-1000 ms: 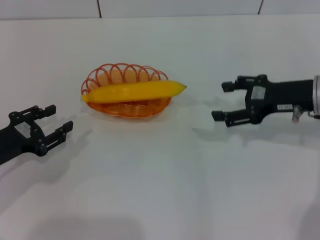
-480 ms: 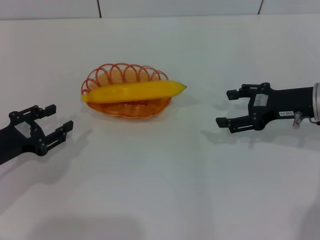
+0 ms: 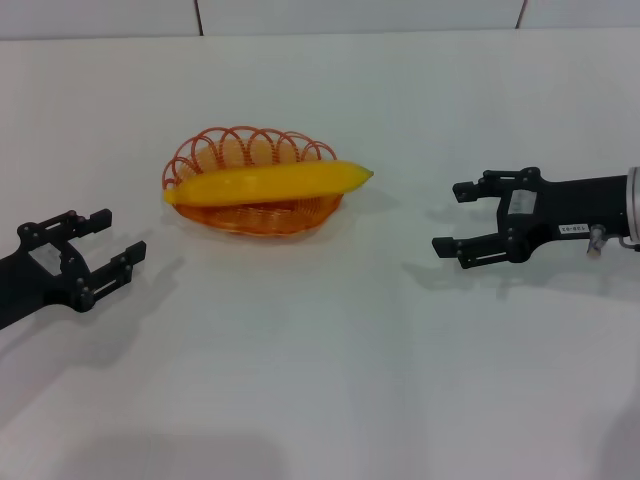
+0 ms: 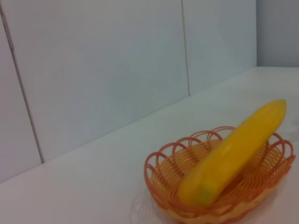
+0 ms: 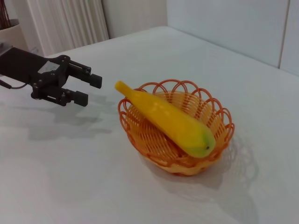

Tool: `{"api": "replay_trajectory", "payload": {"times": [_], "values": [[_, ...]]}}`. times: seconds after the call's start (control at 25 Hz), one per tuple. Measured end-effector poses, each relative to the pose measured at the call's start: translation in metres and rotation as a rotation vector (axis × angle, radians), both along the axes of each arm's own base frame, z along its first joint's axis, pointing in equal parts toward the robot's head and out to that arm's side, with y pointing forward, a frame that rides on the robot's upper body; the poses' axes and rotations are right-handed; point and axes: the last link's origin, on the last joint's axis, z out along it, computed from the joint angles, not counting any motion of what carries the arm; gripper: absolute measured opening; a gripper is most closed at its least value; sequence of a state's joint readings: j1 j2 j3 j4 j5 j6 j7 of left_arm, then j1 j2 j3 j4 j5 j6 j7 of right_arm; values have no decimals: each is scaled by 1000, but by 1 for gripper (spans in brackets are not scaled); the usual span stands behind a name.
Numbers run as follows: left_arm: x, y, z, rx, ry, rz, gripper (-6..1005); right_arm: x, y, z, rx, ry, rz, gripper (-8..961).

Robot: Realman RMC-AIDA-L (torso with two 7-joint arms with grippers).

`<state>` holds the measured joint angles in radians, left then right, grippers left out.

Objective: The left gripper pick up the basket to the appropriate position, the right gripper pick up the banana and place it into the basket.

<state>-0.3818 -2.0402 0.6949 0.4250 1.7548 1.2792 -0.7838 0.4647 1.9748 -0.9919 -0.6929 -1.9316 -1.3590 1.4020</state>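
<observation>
Banana (image 3: 268,183) lies across the basket (image 3: 250,218), ends overhanging the rim, toward the surface's (image 3: 320,380) far edge. Left pincer (image 3: 98,252) near left edge, right pincer (image 3: 452,217) near right edge: both open, empty.

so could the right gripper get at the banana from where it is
Probably yes. The right gripper is open, facing the banana, with only bare table between them. The banana lies across the basket rim, its tip overhanging that side.

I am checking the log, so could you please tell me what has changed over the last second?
The right gripper, fingers open and empty, drew back toward the robot's right, away from the orange looped-wire basket. The long yellow banana stayed lying across the basket, and the open left gripper stayed put.
</observation>
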Motion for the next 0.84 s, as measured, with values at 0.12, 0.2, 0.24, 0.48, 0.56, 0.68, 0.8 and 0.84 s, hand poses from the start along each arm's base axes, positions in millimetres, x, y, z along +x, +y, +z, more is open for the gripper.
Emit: {"api": "replay_trajectory", "payload": {"times": [0.12, 0.2, 0.24, 0.48, 0.56, 0.68, 0.8, 0.84], "values": [[0, 0, 0, 0, 0, 1, 589, 1, -1, 2, -2, 3, 0, 905], [0, 0, 0, 0, 0, 1, 589, 1, -2, 3, 0, 6, -1, 905], [0, 0, 0, 0, 0, 1, 589, 1, -2, 4, 2, 9, -2, 905], [0, -1, 0, 0, 0, 2, 590, 2, -4, 8, 9, 25, -3, 904], [-1, -1, 0, 0, 0, 2, 590, 3, -5, 8, 7, 25, -5, 904], [-1, 0, 1, 1, 3, 0, 590, 6, -7, 10, 9, 25, -11, 904], [-2, -1, 1, 3, 8, -2, 590, 7, -7, 11, 15, 28, -10, 904], [-2, -2, 1, 3, 9, -2, 590, 7, -7, 11, 18, 29, -8, 904]]}}
